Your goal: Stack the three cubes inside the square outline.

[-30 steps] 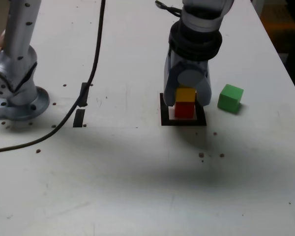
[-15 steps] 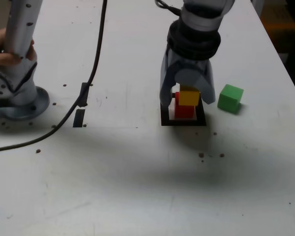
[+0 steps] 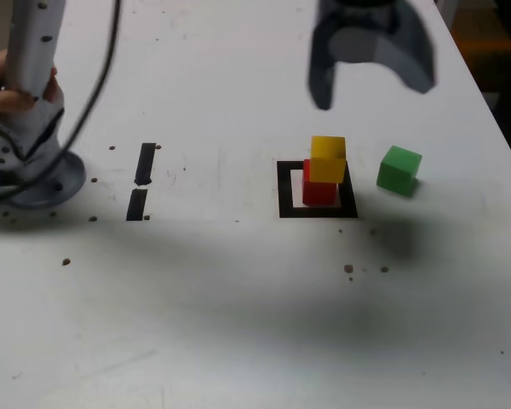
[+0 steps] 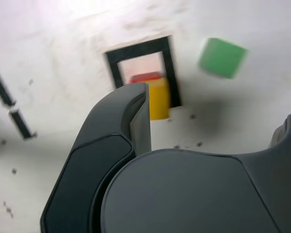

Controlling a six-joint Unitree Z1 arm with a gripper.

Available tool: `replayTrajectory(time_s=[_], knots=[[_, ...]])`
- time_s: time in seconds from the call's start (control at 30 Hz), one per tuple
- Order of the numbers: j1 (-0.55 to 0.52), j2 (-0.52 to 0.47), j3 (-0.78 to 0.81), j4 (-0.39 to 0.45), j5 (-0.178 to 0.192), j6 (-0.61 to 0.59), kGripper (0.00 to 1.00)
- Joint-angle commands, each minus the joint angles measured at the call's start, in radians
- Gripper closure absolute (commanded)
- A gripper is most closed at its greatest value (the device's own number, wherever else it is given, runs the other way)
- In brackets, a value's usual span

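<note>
The yellow cube (image 3: 328,159) is stacked on the red cube (image 3: 318,191) inside the square outline (image 3: 317,210); the fingers (image 3: 321,83) are spread above, empty.

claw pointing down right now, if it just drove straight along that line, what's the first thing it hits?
Most likely the yellow cube atop the red cube in the square outline. The open claw hangs above them, empty. Depth is unclear, so it may land slightly behind the stack on the bare table.
</note>
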Motion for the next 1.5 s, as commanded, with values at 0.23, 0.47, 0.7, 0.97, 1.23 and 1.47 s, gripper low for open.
replayTrajectory(time_s=[0.23, 0.47, 0.7, 0.97, 1.23, 1.47], knots=[[0.027, 0.146, -0.193, 0.003, 0.022, 0.266, 0.04], [0.057, 0.223, -0.153, 0.000, 0.020, 0.380, 0.04], [0.074, 0.267, -0.132, -0.020, 0.011, 0.413, 0.07], [0.076, 0.273, -0.023, -0.155, -0.055, 0.410, 0.14], [0.080, 0.282, 0.011, -0.197, -0.052, 0.380, 0.39], [0.081, 0.281, 0.012, -0.228, -0.054, 0.370, 0.66]])
